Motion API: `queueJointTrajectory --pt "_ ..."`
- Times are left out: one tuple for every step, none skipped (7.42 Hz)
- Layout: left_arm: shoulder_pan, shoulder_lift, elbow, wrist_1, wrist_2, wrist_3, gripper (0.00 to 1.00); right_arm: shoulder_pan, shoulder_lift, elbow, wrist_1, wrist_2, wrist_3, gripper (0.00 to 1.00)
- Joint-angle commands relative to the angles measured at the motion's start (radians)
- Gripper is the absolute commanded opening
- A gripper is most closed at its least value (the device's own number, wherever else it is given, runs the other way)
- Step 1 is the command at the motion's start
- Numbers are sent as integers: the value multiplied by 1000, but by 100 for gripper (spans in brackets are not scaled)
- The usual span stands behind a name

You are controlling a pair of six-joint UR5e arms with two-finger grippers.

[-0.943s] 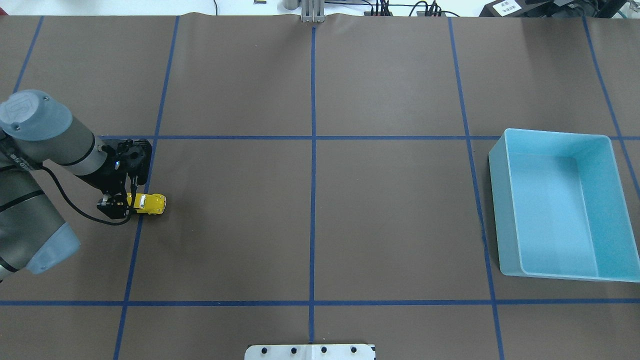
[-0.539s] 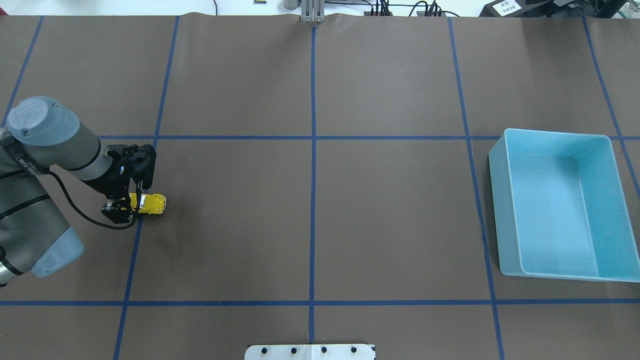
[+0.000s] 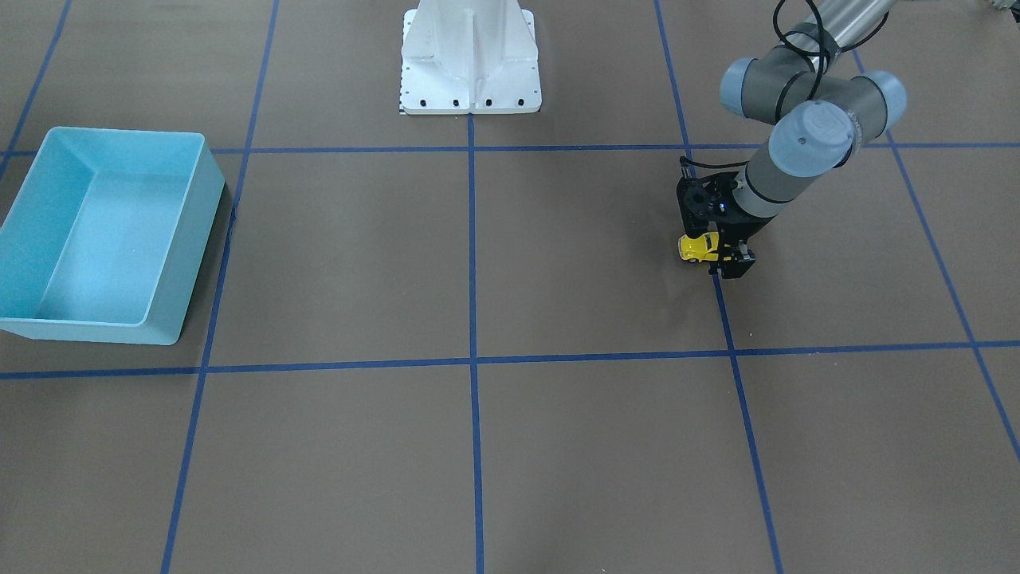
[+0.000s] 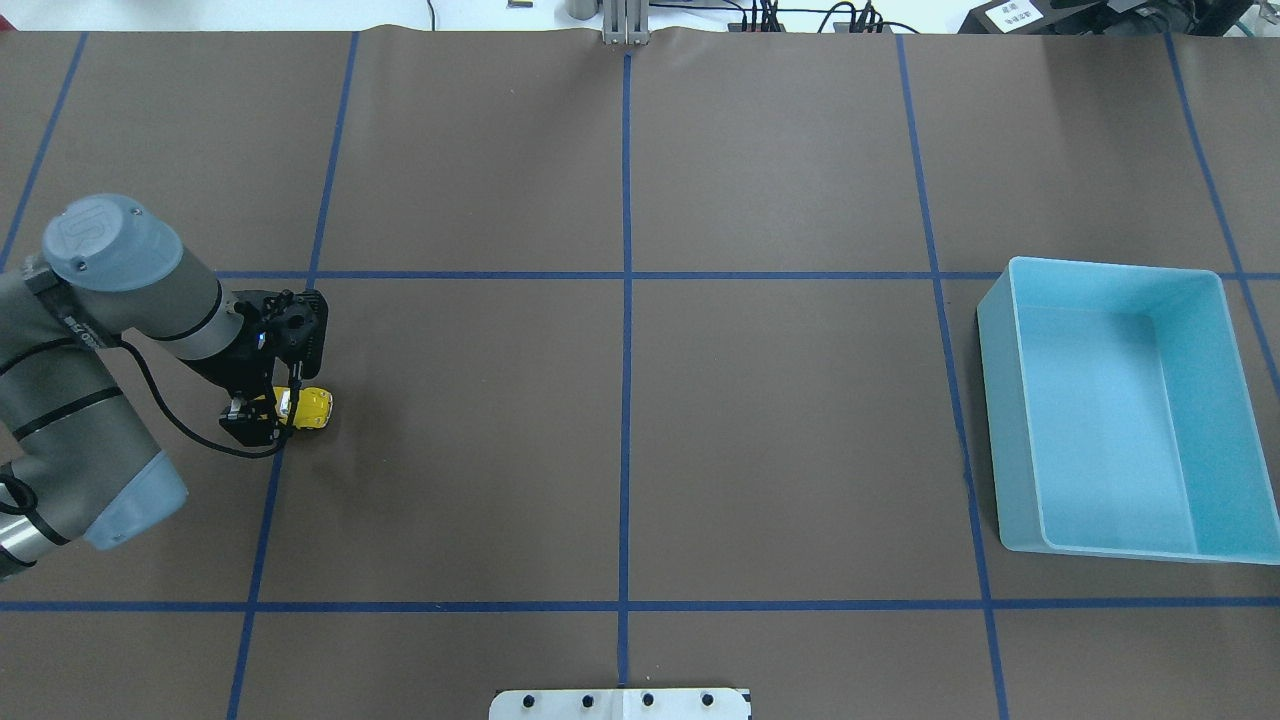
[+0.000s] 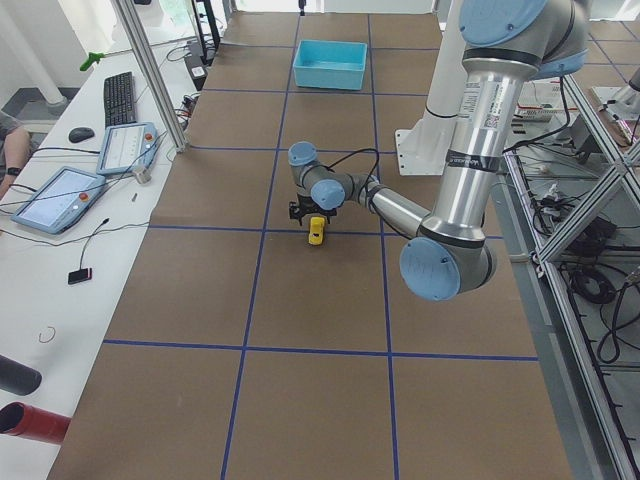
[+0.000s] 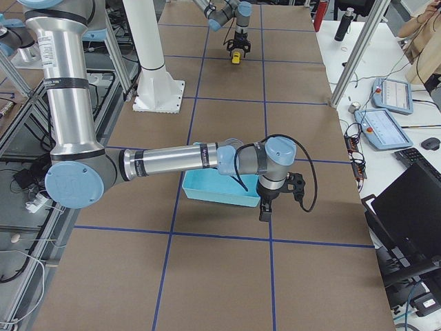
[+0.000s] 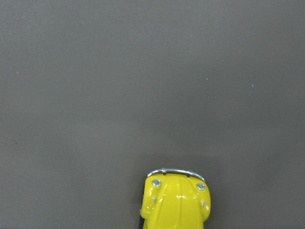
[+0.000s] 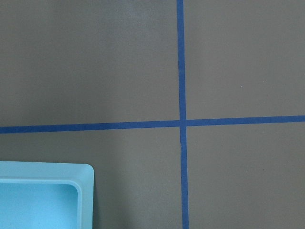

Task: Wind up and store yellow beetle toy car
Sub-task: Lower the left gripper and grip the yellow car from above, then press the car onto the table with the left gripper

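I've got the left gripper (image 4: pixel 275 415) low on the tabletop (image 4: pixel 780 450), near its left edge and about midway between the robot's edge and the far one. Since the earlier overhead frames the gripper has crept forward over the yellow beetle toy car (image 4: pixel 312 408). Less of the yellow body shows now, and only the front half pokes out past the black fingers. The car's nose sits at the same spot, just beside the blue tape line (image 4: pixel 268 500), so the car itself hasn't shifted. The fingers stand on either side of its rear, but they are wide open and don't press on it. The left wrist view shows just the bonnet and chrome bumper.

The right gripper (image 6: pixel 264 214) hangs at a corner of the light blue bin (image 4: pixel 1005 400), near the tabletop's right edge. Its fingers are wide open and empty.
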Motion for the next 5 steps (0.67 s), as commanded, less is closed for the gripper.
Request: queueJointTrajectory --pt "5 -3 6 -1 -2 2 100 0 0 0 0 0 0 100" --pt "6 -3 6 -2 -2 4 100 0 0 -8 0 0 0 100" --pt "6 -2 9 -14 0 4 99 0 0 -8 0 0 0 100" --pt "6 0 23 -30 0 5 98 0 0 -8 0 0 0 100" --pt "6 1 27 -36 -2 5 98 0 0 -8 0 0 0 100"
